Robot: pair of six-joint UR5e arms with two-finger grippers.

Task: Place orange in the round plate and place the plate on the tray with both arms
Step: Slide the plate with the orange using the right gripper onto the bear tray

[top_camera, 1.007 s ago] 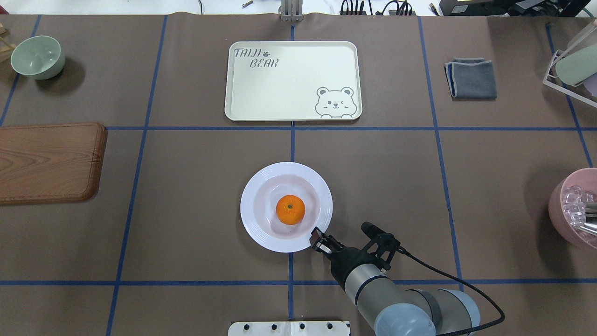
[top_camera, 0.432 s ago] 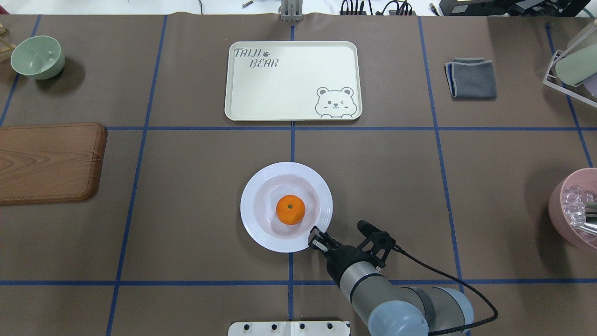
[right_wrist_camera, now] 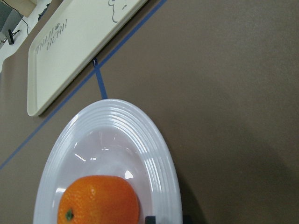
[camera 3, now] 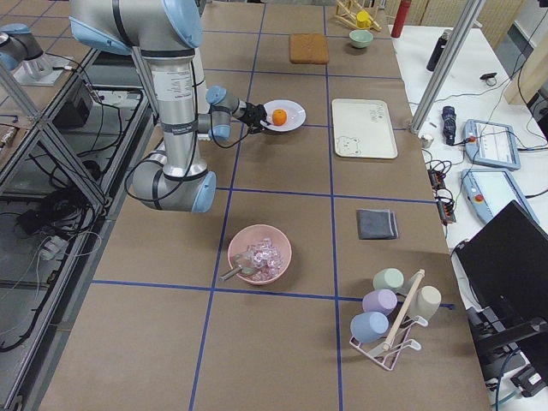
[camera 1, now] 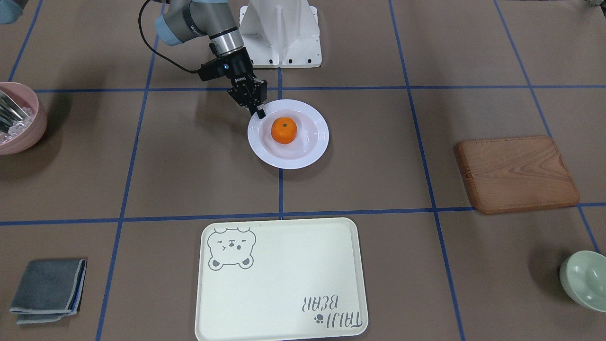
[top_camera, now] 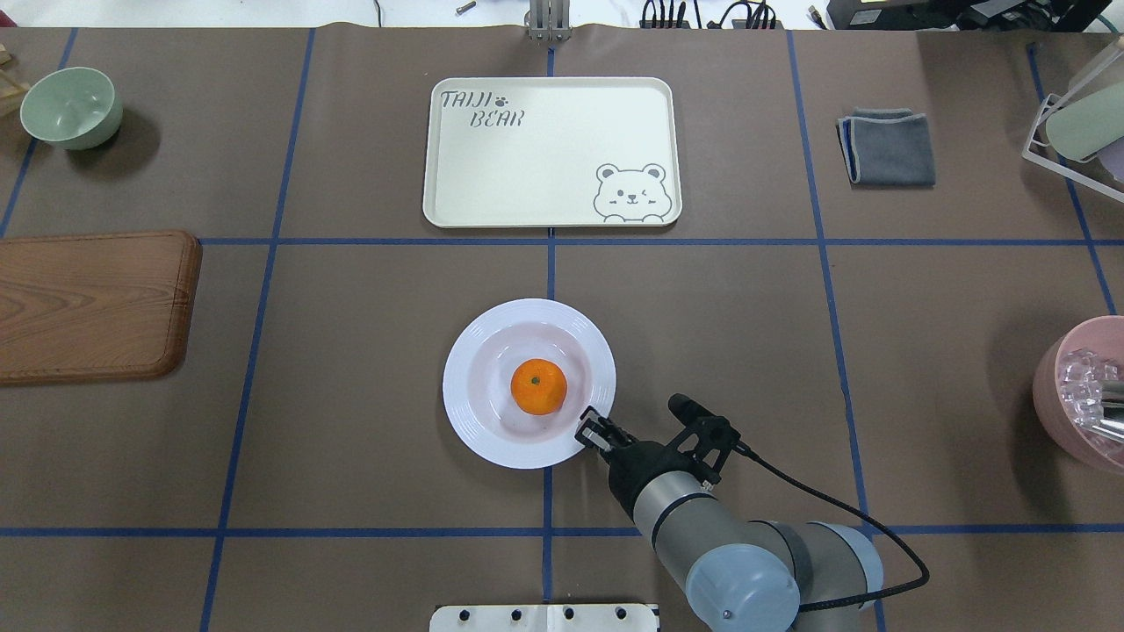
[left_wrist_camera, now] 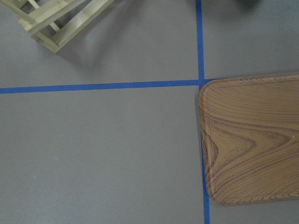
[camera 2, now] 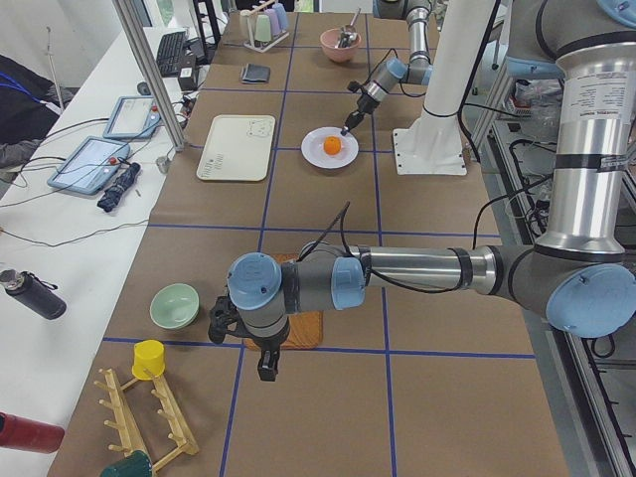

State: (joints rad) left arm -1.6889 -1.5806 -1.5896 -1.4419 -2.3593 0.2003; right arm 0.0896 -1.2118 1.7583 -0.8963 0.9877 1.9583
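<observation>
Lettering "TAIJI BEAR" (top_camera: pixel 481 110) in grey fills one corner of the tray (top_camera: pixel 551 158), and a bear face (top_camera: pixel 631 191) fills the diagonally opposite corner. Small white print on the right arm's wrist in the front-facing view is too small to read. The tray lies flat at the far middle of the table, its near edge just beyond a crosswise tape line (top_camera: pixel 369 241). The plate (top_camera: pixel 474 421) sits on the table nearer the robot, well apart from the tray, over the central lengthwise tape line. The orange (top_camera: pixel 538 386) rests in the plate's well, stem dot up. The right gripper (top_camera: pixel 594 427) reaches in low from the robot's side with its fingers pinching the plate's near-right rim, close to the orange but apart from it. Between plate and tray lies bare brown mat crossed only by tape. The board (top_camera: pixel 92 303) and green bowl (top_camera: pixel 70 105) stand well off on the robot's left. The cloth (top_camera: pixel 889 147) and pink bowl (top_camera: pixel 1076 395) stand well off on its right. The left gripper (camera 2: pixel 266 370) hangs over the mat just beside the board's edge. Whether its fingers are spread or together cannot be told.
</observation>
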